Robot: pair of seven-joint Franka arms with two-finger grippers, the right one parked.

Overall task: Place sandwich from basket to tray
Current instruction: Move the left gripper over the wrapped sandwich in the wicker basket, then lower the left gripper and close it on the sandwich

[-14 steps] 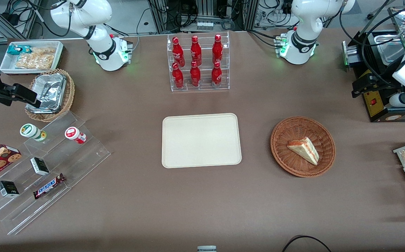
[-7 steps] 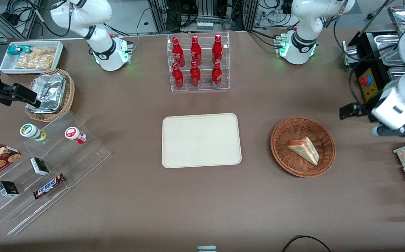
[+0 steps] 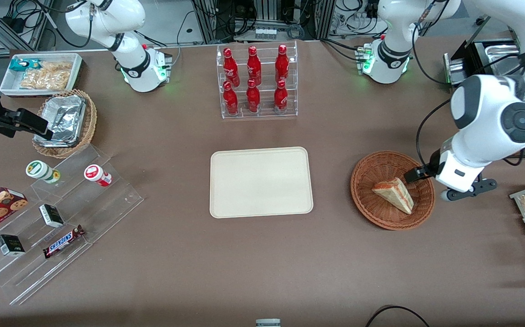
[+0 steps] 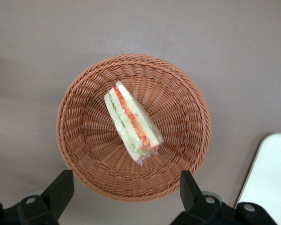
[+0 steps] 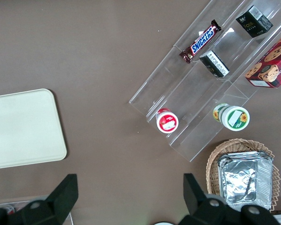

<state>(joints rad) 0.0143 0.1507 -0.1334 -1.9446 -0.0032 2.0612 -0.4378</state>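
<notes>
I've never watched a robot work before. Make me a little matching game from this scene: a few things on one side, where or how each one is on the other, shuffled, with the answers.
Things
1. sandwich
2. tray
3. gripper
4. red bottles

Places or states
A. standing in a clear tiered rack
B. open, above the basket, at its rim toward the working arm's end
C. lying in the reddish-brown woven basket
D. flat on the table with nothing on it

Pairs: 1-C, 2-D, 3-B, 4-A
</notes>
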